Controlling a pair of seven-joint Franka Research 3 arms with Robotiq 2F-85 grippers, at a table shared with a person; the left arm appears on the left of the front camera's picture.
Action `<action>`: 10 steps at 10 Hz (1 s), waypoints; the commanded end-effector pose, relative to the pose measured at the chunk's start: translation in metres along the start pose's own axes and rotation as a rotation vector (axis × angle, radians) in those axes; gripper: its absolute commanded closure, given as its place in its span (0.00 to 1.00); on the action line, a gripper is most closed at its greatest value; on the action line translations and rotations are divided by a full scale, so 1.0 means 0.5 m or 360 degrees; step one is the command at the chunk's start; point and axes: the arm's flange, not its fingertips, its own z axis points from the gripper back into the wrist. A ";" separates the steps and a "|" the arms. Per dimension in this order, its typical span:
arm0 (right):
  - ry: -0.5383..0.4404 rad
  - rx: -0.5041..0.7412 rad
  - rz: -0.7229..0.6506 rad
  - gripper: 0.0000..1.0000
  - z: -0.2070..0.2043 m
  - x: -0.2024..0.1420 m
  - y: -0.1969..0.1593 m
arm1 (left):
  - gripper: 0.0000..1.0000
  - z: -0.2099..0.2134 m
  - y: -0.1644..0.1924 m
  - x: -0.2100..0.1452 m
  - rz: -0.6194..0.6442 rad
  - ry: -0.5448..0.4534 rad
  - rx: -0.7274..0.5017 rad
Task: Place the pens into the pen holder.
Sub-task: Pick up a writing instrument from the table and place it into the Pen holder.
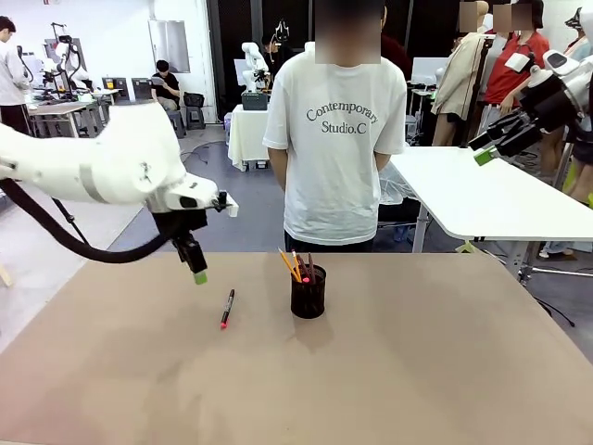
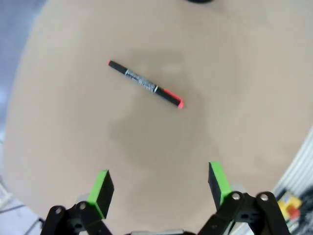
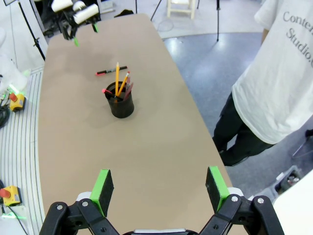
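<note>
Tan tabletop, nr. to far: black pen w/ pink-red tip is laid flat near pen holder, other pens stood inside. L gripper is held above it, jaws spread, empty, presumably for pickup; R gripper is parked high, likewise spread.

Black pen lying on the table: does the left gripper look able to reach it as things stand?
Probably yes. The left gripper hangs open over the table near the black pen, with nothing lying between them; the pen holder stands apart to the side.
</note>
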 end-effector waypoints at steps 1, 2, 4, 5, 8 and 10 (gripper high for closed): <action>-0.0001 0.0000 0.0013 0.00 0.002 0.002 0.002 | 0.00 -0.065 -0.016 0.040 0.0251 -0.0241 -0.0061; -0.0001 0.0000 0.0013 0.00 0.002 0.002 0.002 | 0.00 -0.095 -0.021 0.032 0.0351 -0.0293 -0.0065; -0.0001 0.0000 0.0013 0.00 0.002 0.002 0.002 | 0.00 -0.082 -0.016 0.039 0.0265 -0.0150 -0.0074; -0.0001 0.0000 0.0013 0.00 0.002 0.002 0.002 | 0.00 -0.082 -0.016 0.039 0.0265 -0.0150 -0.0074; -0.0001 0.0000 0.0013 0.00 0.002 0.002 0.002 | 0.00 -0.082 -0.016 0.039 0.0265 -0.0150 -0.0074; -0.0001 0.0000 0.0013 0.00 0.002 0.002 0.002 | 0.00 -0.108 -0.026 0.070 0.0530 0.0055 0.0234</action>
